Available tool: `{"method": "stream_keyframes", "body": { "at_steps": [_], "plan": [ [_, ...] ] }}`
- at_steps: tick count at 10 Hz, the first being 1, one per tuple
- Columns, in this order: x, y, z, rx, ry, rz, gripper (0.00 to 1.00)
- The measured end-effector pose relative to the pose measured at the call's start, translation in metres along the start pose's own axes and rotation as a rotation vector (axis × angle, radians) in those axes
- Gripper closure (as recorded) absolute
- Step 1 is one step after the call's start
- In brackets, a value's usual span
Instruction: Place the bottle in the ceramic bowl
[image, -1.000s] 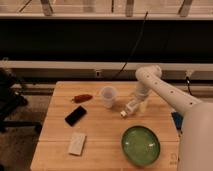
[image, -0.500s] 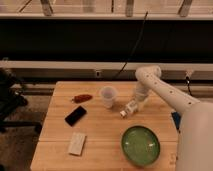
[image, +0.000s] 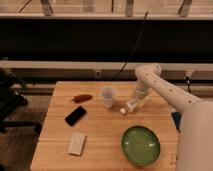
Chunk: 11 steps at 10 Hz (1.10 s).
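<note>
The bottle (image: 128, 107) is small and whitish, with its white cap pointing down-left. It is tilted low over the wooden table (image: 100, 140), just right of the white translucent cup (image: 107, 96). My gripper (image: 135, 103) is at the bottle's upper right end, coming down from the white arm (image: 160, 87). The green ceramic bowl (image: 140, 145) sits on the table near the front right, below the bottle and apart from it.
A black phone (image: 75, 115) lies left of centre. A reddish-brown item (image: 82, 98) lies behind it, and a white flat packet (image: 77, 143) lies near the front left. A black chair (image: 10, 100) stands off the table's left side. A dark wall runs behind.
The arm's wrist has stayed in about the same place over the bottle. The bottle, cup and bowl stay where they were.
</note>
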Motion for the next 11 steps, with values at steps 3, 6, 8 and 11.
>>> {"method": "stream_keyframes", "body": {
  "at_steps": [3, 6, 8, 11],
  "plan": [
    [-0.001, -0.005, -0.025, 0.003, 0.002, 0.002, 1.00],
    [-0.009, -0.001, -0.062, 0.016, -0.005, 0.024, 1.00],
    [-0.021, 0.020, -0.078, 0.022, -0.007, 0.041, 1.00],
    [-0.046, 0.059, -0.097, 0.047, -0.005, 0.057, 1.00]
  ]
}}
